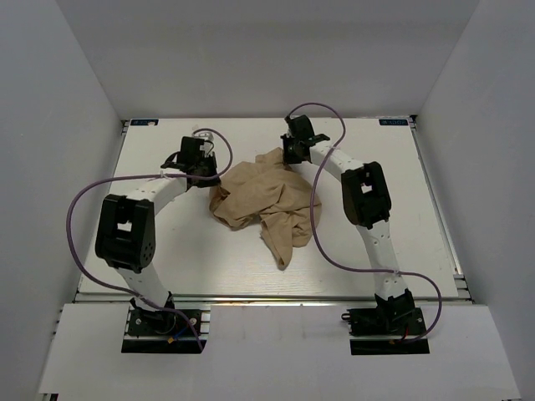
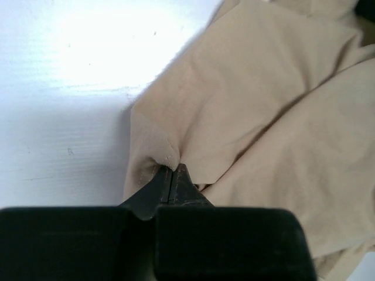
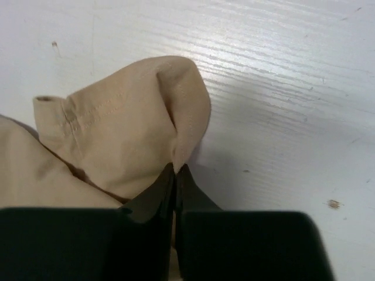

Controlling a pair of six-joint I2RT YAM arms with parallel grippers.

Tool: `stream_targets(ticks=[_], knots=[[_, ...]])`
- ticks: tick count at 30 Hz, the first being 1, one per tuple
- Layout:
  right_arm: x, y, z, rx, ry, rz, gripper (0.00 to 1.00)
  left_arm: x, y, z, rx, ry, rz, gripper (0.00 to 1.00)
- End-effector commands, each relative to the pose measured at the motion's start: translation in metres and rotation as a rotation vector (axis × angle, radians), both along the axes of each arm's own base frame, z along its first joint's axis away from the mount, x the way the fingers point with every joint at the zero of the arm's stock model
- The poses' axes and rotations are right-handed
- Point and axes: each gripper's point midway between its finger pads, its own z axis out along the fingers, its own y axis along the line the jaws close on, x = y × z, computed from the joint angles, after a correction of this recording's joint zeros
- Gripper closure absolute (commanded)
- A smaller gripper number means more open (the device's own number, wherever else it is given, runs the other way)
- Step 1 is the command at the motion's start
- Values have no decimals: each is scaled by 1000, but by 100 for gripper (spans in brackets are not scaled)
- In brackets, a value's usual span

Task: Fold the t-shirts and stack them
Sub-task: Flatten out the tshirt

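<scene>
A tan t-shirt (image 1: 263, 203) lies crumpled in the middle of the white table (image 1: 401, 192). My left gripper (image 1: 206, 173) sits at the shirt's left edge, and in the left wrist view it (image 2: 172, 170) is shut on a pinched fold of the tan fabric (image 2: 258, 105). At the shirt's far right corner is my right gripper (image 1: 291, 154). The right wrist view shows it (image 3: 176, 168) shut on a fold beside a stitched hem (image 3: 111, 123). Only the right pinch rests low on the table.
White walls (image 1: 58, 125) enclose the table on the left, right and back. Purple cables (image 1: 322, 225) loop from both arms over the table. Bare table surface (image 3: 293, 105) lies right of the right gripper and left of the left gripper (image 2: 70, 88).
</scene>
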Motion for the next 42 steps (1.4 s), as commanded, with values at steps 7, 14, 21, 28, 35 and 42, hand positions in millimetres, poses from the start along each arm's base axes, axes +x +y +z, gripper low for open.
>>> stream_targets(ticks=[7,14,21,28,35,42], knots=[[31,-11,126,40,-289,-80,100,15,9,107,25,-297,-1,100],[-3,-73,302,47,-701,-220,100,14,8,244,-13,-641,-33,100],[-69,-132,453,57,-1038,-328,100,-16,10,367,-15,-943,-92,100],[-156,-187,573,66,-1332,-417,100,-67,40,486,46,-1246,-12,100],[-237,-278,635,-147,-1526,-754,100,-84,107,518,223,-1283,320,100],[-308,-319,681,-199,-1650,-864,100,-124,123,543,225,-1349,372,100]])
